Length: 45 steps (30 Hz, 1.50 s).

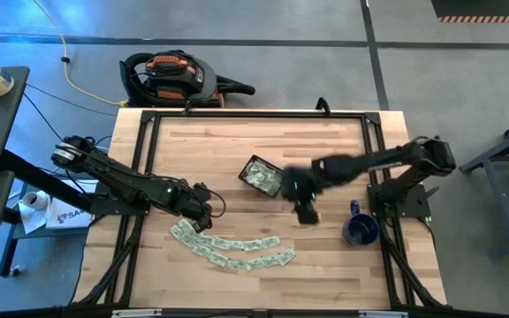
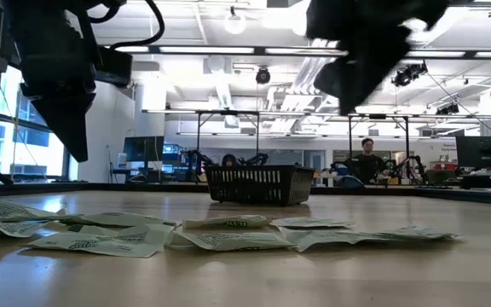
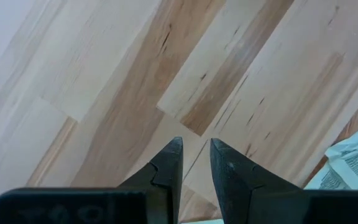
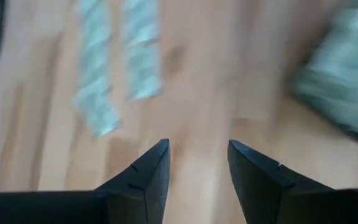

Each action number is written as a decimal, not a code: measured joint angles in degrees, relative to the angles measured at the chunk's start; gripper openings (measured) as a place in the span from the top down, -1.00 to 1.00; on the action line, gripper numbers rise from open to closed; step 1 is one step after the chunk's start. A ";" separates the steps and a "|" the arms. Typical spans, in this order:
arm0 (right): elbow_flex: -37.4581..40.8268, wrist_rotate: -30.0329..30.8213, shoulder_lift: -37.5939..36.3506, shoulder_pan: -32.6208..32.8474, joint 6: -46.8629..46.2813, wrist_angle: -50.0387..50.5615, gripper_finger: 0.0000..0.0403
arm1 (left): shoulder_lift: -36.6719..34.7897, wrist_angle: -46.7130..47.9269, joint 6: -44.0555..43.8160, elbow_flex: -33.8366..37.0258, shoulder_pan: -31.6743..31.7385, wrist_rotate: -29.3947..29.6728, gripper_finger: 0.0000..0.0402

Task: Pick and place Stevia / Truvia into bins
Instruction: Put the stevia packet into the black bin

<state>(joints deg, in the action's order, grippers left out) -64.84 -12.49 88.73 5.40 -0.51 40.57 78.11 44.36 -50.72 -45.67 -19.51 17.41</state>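
Standing lower right, a blue mug flanks pale-green sachets; right end effector empty, fingers apart; left end effector slightly parted.

From the high view, I see bare wood along the table's twelve o'clock edge, open for passage. Toward six o'clock the sachets sprawl in a band. The basket sits near centre, and the mug blocks four o'clock (just beside the right arm's base).
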 joint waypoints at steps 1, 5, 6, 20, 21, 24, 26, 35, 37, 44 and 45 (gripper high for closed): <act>0.41 -0.07 0.50 2.39 1.38 -0.37 0.23 | 0.00 -0.32 0.28 0.00 0.00 0.04 0.43; 1.29 0.02 4.62 10.17 3.55 -4.58 0.23 | 0.00 -1.40 1.38 0.00 0.00 0.12 0.43; 1.31 0.03 5.87 11.52 3.55 -5.36 0.23 | 0.00 -1.33 1.39 0.00 0.00 0.14 0.43; 1.30 0.43 19.75 16.67 -0.12 -20.41 0.24 | 0.00 -0.85 4.43 0.02 0.00 -3.10 0.43; 1.29 0.48 20.47 16.69 -1.10 -20.95 0.24 | 0.00 -0.82 4.44 0.02 0.00 -3.38 0.43; 1.01 0.47 21.96 16.75 -4.29 -21.34 0.24 | 0.00 -0.73 4.85 0.02 0.00 -5.13 0.43; 0.99 1.65 22.22 16.79 -5.90 -20.42 0.24 | 0.00 -0.73 5.61 0.02 0.00 -6.43 0.43; 1.16 3.97 18.85 16.80 -10.10 -13.29 0.78 | 0.02 -0.42 7.16 0.02 -0.02 -6.36 0.43; 0.60 4.40 17.25 16.80 -11.93 -9.34 0.94 | 0.02 -0.69 7.59 0.02 0.00 -6.18 0.43; -0.63 12.56 5.80 11.35 -20.67 -4.57 0.96 | 0.02 -0.89 8.94 0.02 -0.02 -4.11 0.43; -0.63 14.66 4.38 9.17 -22.09 -4.88 0.98 | 0.02 -0.92 8.94 0.02 -0.02 -3.54 0.43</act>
<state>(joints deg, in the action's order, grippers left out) -65.47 2.17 93.11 14.57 -22.60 35.69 78.13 43.44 -41.78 -45.65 -19.53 13.87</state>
